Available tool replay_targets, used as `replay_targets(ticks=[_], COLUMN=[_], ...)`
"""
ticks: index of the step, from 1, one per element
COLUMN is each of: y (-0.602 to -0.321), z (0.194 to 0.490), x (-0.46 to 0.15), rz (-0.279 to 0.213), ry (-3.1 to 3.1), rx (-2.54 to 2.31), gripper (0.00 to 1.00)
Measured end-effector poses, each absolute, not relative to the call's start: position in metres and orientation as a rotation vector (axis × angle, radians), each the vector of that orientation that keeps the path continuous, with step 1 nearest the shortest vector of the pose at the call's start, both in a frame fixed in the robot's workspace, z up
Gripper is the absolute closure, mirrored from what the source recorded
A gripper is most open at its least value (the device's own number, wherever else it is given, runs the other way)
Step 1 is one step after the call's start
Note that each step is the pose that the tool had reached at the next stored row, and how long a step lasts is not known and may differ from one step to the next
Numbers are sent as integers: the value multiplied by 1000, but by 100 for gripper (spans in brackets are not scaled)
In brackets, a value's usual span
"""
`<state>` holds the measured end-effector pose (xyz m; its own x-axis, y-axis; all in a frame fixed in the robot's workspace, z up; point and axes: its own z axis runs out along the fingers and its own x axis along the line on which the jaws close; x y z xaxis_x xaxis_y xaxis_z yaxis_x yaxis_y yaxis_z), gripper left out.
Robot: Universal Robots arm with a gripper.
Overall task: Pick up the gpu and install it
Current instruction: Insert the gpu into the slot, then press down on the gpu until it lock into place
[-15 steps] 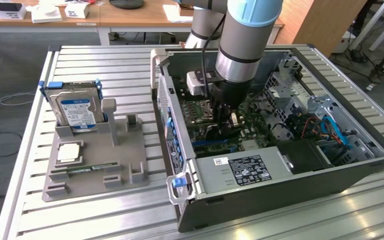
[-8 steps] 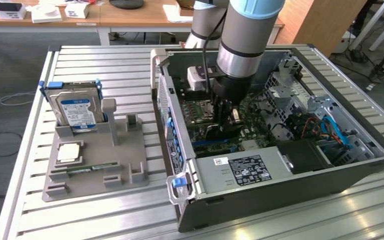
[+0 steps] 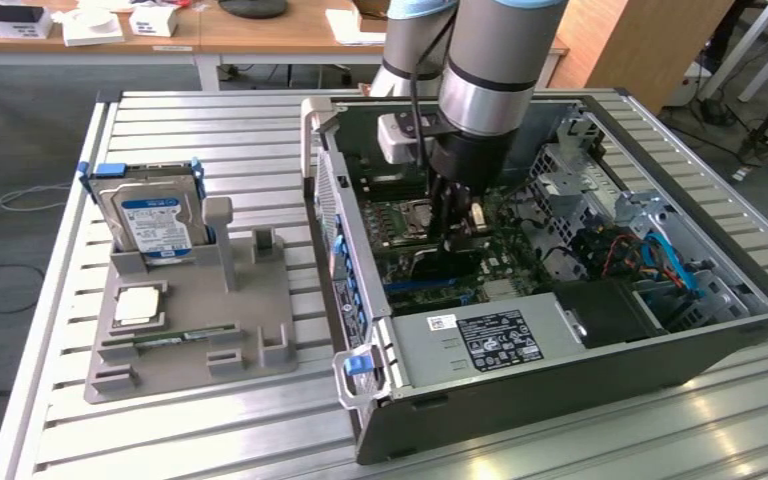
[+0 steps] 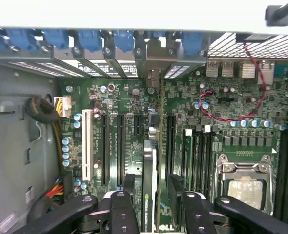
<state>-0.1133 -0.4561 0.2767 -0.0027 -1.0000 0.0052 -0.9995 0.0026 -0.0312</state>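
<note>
While fingers (image 4: 153, 207) stand open, gpu (image 4: 150, 185) edge-on between them, over motherboard (image 4: 217, 122).

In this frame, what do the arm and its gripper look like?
The arm is built of silver-grey cylindrical segments with a light blue-grey joint cap at its upper end and a black wrist section. A white box-shaped module sits beside the wrist, and a thin black cable runs down. The gripper has black fingers with round screw heads.
</note>
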Motion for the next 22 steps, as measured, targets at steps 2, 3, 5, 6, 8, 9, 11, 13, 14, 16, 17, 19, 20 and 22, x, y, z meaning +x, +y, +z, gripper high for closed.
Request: replay_targets(ticks=[2, 3, 5, 6, 8, 9, 11, 13, 14, 16, 17, 19, 20, 22], y=[-456, -456, -456, -456, -456, -456, -456, -456, -456, -456, -456, -456, -456, -456], z=[282, 285, 289, 291, 295, 298, 301, 302, 303, 305, 305, 306, 306, 306], x=[-113, -113, -113, -113, -113, -113, -113, -113, -113, -113, -113, -113, -113, -113], rz=[-40, -40, -40, -40, -40, -40, -40, -40, -40, -40, -40, -40, -40, -40], ry=[2211, 2211, 2211, 2211, 2211, 2211, 2211, 2211, 2211, 2211, 2211, 2211, 2211, 2211], rx=[-2205, -2205, -2205, -2205, -2205, -2205, -2205, -2205, -2205, -2205, -2205, -2205, -2205, -2205], gripper=[59, 59, 59, 59, 59, 59, 59, 59, 59, 59, 59, 59, 59, 59])
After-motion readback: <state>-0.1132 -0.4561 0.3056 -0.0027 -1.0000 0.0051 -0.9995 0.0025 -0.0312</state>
